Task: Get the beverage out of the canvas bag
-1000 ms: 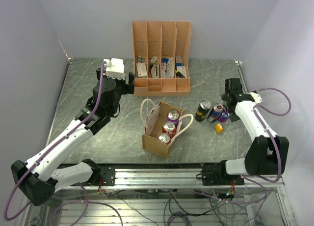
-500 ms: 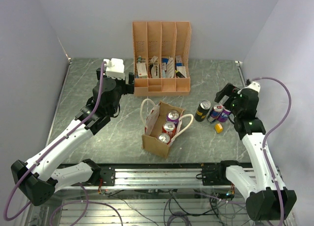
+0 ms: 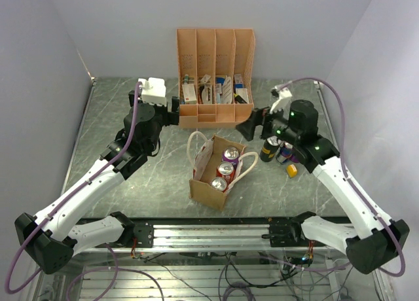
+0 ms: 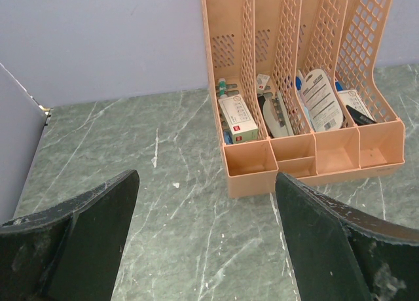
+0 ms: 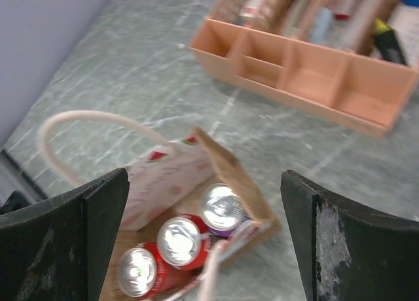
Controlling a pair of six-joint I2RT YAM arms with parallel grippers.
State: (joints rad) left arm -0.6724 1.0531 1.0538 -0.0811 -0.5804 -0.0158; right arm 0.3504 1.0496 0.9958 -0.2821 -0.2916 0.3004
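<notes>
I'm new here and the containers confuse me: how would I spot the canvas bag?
Find the tall orange-pink file organizer at the back of the table. In front of it, toward the near edge, stands the canvas bag. Unlike the organizer it is low, tan-brown, with cream rope handles and three cans inside.

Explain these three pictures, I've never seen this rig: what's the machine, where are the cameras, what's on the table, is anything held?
Two white robot arms are bolted at the near edge of the table. The wide picture looks down from above and behind them; the other two come from cameras on each wrist, the black fingers framing the view. On the table: a tan bag with three cans inside, more cans to its right, and an orange organizer at the back. The left gripper faces the organizer; the right gripper faces the bag. Both are open and hold nothing.
</notes>
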